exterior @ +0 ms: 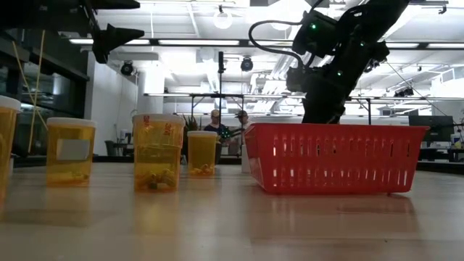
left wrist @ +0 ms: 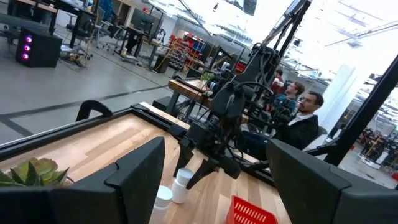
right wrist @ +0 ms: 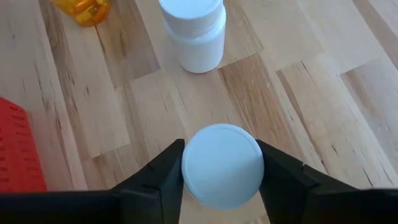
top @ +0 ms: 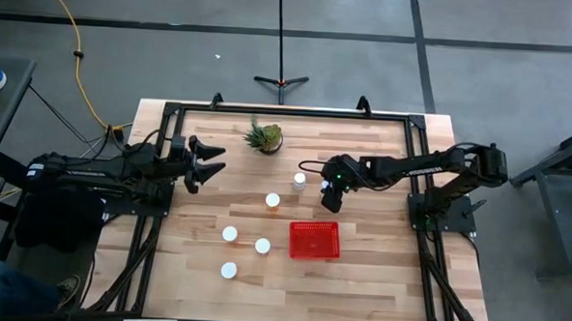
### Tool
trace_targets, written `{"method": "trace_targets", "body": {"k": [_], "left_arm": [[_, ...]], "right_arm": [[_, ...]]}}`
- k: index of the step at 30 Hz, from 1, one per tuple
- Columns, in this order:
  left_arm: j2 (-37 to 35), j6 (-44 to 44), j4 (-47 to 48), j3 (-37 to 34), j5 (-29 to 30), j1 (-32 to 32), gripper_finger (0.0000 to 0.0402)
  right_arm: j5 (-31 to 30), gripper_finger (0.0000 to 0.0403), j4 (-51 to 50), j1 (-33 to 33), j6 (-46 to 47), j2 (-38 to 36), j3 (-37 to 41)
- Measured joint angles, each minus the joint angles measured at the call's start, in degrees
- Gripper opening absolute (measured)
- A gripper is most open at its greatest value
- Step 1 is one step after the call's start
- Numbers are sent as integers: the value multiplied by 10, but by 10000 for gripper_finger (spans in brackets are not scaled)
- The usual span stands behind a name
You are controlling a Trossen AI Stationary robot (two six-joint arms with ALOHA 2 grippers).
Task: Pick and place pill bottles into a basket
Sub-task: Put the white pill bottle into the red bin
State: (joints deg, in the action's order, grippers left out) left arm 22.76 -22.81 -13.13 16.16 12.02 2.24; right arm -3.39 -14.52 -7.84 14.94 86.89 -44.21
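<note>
Two fingers of the right gripper (right wrist: 221, 186) flanked the white cap of a pill bottle (right wrist: 221, 163) standing on the table (top: 377, 281), just behind the red basket (top: 314, 240); whether they pressed it could not be told. Another white bottle (right wrist: 194, 31) stood near, and the left gripper (top: 208, 163) hung wide open and empty over the table's left side.
</note>
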Motion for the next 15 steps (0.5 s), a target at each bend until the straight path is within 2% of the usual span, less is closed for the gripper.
{"method": "trace_targets", "body": {"k": [8,15], "left_arm": [[0,0,0,0,6,0,314],[0,0,0,0,6,0,314]], "right_arm": [[8,203,-37,-1,-6,0,2],[5,181,-51,-2,-7,1,2]]}}
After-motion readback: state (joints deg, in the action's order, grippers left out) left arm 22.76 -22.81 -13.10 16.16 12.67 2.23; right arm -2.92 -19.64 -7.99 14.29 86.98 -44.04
